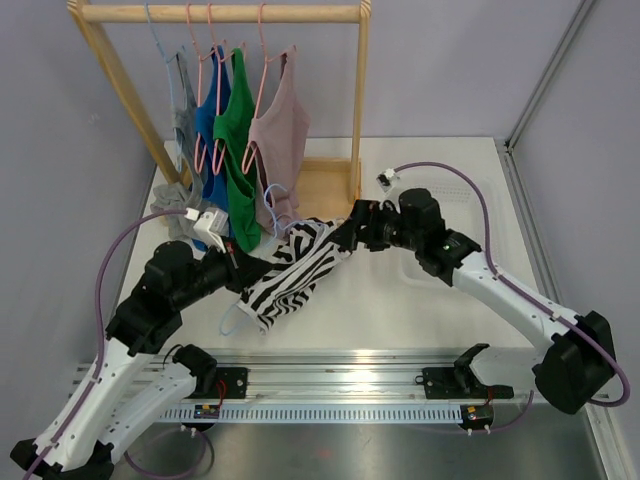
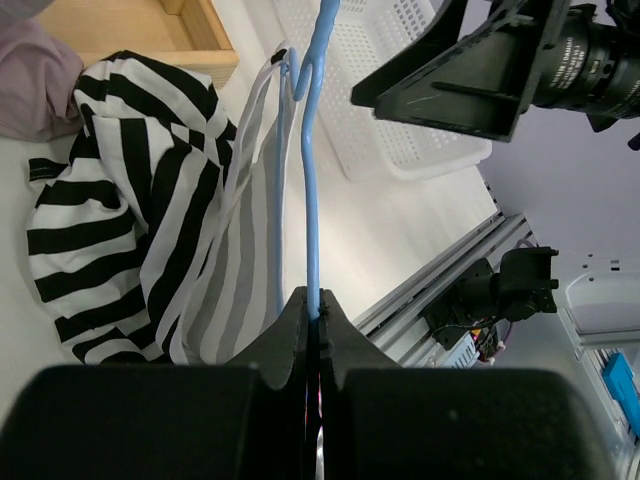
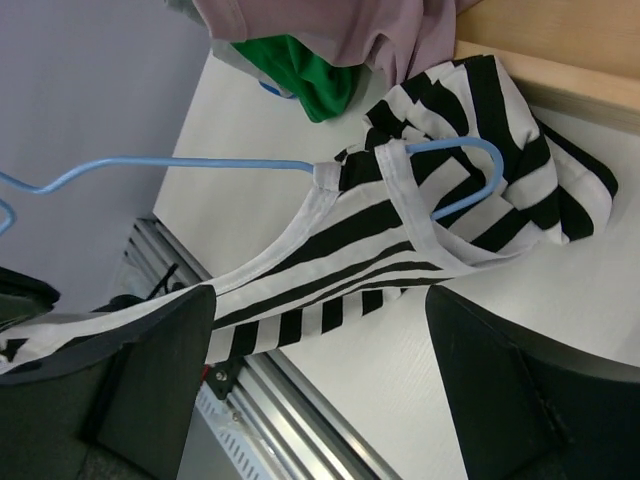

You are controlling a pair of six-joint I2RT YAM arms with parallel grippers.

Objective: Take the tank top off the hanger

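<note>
Tank top (image 1: 295, 265) in black and white stripes, lying half bunched on the table (image 1: 420, 300) at the middle of the overhead view, one shoulder strap (image 3: 400, 190) threaded over the blue hanger (image 3: 200, 162), so not yet off. Step in hand, by the look of it: stripping the cloth from the wire, one arm bracing the hanger and the other placed over the fabric. Left pincer (image 2: 318, 312) shut tight on the thin blue wire at the lower middle of its own view, no gap between the jaws beyond the wire itself. Right pincer (image 3: 320, 320) spread about as wide as possible and holding nothing, fingers at the lower left and lower right of its view, striped cloth and strap running between them; hard to tell whether the lower left finger brushes the fabric. Next move, as a judgement: closing on the strap near the hanger's curved end at the upper right of that view, then drawing it along and off the tip with the wire pinned. Worth watching: pinching wire together with cloth, or dragging the whole hanger along. Rack (image 1: 220, 13) of other tops at the upper left of the overhead view, near the bunched stripes but not part of the work.
</note>
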